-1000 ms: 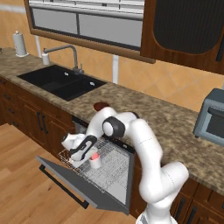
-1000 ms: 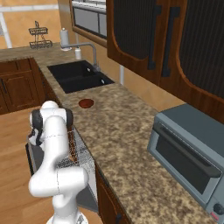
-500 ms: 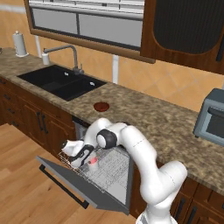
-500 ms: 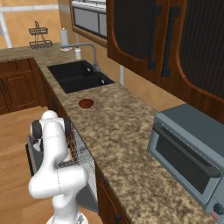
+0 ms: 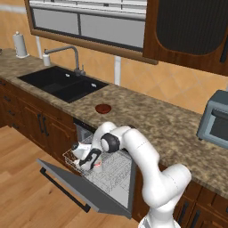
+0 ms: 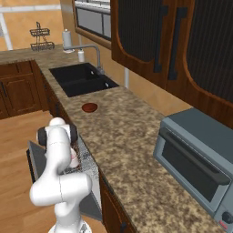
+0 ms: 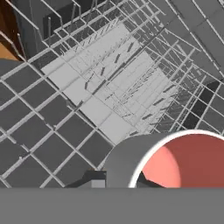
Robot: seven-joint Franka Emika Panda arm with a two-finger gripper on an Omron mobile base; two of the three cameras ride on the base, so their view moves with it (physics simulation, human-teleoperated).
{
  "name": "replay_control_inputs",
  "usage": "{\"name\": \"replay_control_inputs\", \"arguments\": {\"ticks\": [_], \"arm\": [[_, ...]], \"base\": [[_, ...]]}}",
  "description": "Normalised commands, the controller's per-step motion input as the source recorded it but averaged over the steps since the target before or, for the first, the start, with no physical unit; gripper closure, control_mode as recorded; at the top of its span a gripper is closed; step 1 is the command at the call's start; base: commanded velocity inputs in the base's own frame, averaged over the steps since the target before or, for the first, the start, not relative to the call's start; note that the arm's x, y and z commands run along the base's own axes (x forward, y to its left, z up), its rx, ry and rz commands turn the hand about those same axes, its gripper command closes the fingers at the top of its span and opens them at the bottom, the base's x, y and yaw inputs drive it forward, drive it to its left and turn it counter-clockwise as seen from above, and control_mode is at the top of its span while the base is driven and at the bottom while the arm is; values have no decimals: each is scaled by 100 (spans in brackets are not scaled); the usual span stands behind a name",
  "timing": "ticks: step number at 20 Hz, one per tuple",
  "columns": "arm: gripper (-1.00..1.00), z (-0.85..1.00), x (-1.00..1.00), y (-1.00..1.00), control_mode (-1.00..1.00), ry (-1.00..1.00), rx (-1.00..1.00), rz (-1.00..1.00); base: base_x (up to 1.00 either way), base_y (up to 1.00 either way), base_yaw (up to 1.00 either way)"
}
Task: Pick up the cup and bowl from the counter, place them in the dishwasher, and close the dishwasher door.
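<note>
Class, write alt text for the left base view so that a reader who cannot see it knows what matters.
A white robot arm's pincer lowers a white cup into the wire rack of an open dishwasher, its door folded down. On the granite counter above, a dark red bowl waits beside a black sink.

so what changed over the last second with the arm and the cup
The gripper, shut on the cup, has come lower and further in over the dishwasher's wire rack, and the arm has folded down with it. The cup is not yet released. The bowl stays on the counter and the dishwasher door stays open.
</note>
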Motion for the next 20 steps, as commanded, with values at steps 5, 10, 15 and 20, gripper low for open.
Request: {"name": "replay_control_inputs", "arguments": {"ticks": [5,10,15,20], "arm": [[-100,-35,-3,0,-100,-15,11,-5],[-100,60,-18,3,-100,-7,2,-7],[-100,100,-61,23,-100,0,0,-6],[-100,100,-52,4,-100,0,0,-5]], "base": [[0,0,0],[0,0,0],[0,0,0],[0,0,0]]}}
